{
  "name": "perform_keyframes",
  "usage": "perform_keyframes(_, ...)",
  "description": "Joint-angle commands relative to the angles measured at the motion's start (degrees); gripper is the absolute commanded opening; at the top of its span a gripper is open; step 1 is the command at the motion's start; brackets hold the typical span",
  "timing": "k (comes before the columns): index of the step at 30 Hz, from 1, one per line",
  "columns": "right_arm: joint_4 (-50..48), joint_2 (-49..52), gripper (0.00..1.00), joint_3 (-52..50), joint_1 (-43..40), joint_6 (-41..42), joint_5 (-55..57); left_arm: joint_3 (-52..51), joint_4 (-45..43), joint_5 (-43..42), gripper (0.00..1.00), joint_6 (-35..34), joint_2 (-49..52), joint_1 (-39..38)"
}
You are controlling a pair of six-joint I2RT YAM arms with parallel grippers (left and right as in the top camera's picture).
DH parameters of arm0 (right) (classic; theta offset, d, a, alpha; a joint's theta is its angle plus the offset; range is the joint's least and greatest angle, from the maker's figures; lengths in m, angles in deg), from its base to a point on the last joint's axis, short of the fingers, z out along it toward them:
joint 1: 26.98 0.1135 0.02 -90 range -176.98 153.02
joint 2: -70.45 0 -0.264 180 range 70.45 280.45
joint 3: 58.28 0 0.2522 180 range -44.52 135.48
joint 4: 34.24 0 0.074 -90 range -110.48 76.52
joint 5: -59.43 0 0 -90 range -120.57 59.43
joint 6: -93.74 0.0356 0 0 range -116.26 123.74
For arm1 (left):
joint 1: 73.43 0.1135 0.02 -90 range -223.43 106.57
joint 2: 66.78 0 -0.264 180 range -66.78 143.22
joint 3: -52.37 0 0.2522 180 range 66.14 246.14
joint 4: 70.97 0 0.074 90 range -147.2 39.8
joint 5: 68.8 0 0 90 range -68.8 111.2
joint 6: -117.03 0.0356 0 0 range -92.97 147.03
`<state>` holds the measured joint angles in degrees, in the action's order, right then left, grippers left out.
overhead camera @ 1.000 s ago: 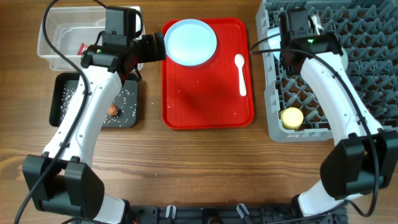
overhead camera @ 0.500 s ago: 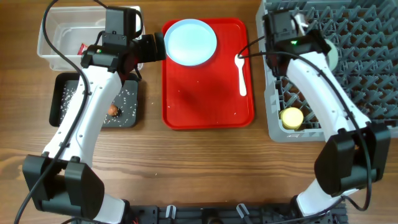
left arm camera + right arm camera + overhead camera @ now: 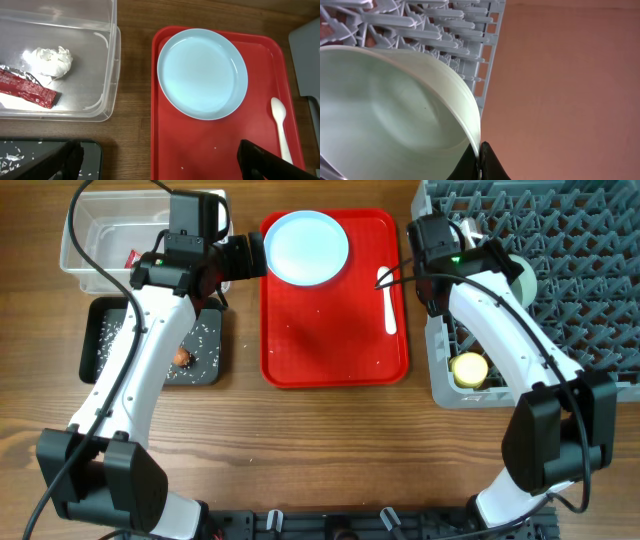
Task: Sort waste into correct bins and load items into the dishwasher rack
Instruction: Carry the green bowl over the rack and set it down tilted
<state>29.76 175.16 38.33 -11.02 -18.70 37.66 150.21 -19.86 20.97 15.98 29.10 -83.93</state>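
My left gripper (image 3: 157, 165) hangs open just left of the pale blue plate (image 3: 202, 73), above the gap between the black tray (image 3: 100, 330) and the red tray; nothing sits between its fingers. A white spoon (image 3: 387, 298) lies on the red tray's right side. My right gripper (image 3: 480, 146) is shut on the rim of the mint-green bowl (image 3: 395, 115), which it holds tilted over the left edge of the grey dishwasher rack (image 3: 590, 300). A yellow cup (image 3: 468, 368) stands in the rack's near left corner. The clear tub (image 3: 100, 240) holds a red wrapper (image 3: 27, 87) and a white tissue ball (image 3: 50, 60).
The flat red serving tray (image 3: 330, 330) carries the plate, the spoon and a few stray rice grains. Rice grains (image 3: 205, 340) and a small brown lump (image 3: 181, 357) lie in the black tray. Bare wooden table runs along the front.
My right arm has swung left with the bowl, from over the rack's back left part to its left edge. The left arm has not moved.
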Motion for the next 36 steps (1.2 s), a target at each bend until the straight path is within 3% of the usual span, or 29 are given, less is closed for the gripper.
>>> perform_keyframes(1, 0.0, 0.9, 0.04, -1.2, 1.2, 1.8, 2.3, 0.8, 0.0, 0.8, 1.0, 0.3, -0.5, 0.0)
perform_keyframes(18, 2.1, 0.9, 0.04, -2.4, 4.9, 2.0, 0.7, 0.8, 0.0, 0.8, 1.0, 0.3, -0.5, 0.0)
perform_keyframes(21, 1.9, 0.9, 0.16, -2.4, 5.7, 1.3, -1.0, 0.8, 0.0, 0.8, 1.0, 0.3, -0.5, 0.0)
perform_keyframes(27, 0.8, 0.9, 0.25, -2.4, 7.0, 1.5, -4.2, 0.8, 0.0, 0.8, 1.0, 0.3, -0.5, 0.0)
perform_keyframes(36, 0.8, 0.3, 0.25, -2.4, 10.0, 1.7, -5.2, 0.8, 0.0, 0.8, 1.0, 0.3, -0.5, 0.0)
